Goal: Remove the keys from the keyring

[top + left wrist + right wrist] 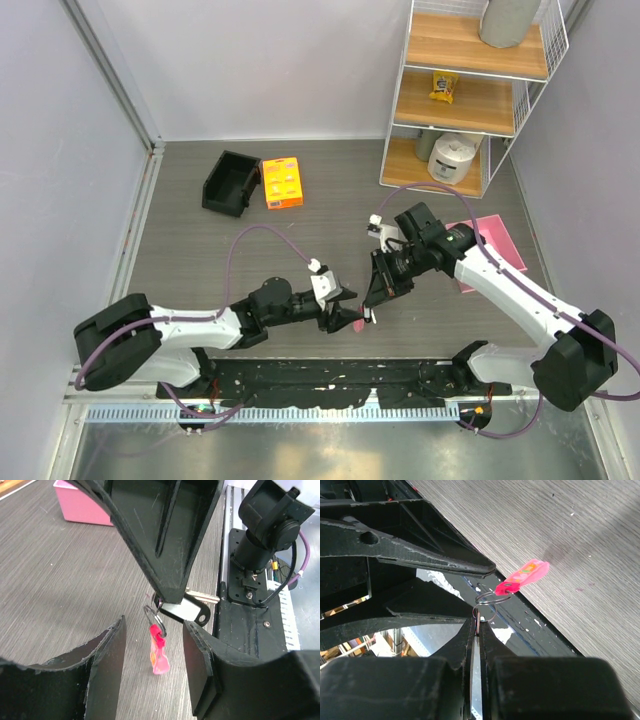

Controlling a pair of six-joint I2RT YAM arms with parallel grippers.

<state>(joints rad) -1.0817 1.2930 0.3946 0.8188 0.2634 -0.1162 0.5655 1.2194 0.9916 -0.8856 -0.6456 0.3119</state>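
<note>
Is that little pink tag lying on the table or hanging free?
Hanging. The pink tag dangles from a metal ring, pinched by the shut right end effector, above the table.

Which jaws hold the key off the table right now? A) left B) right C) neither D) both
B: the right jaws are pinched shut on the key by its ring, while the left jaws stand open either side of the hanging pink tag, not touching it.
</note>
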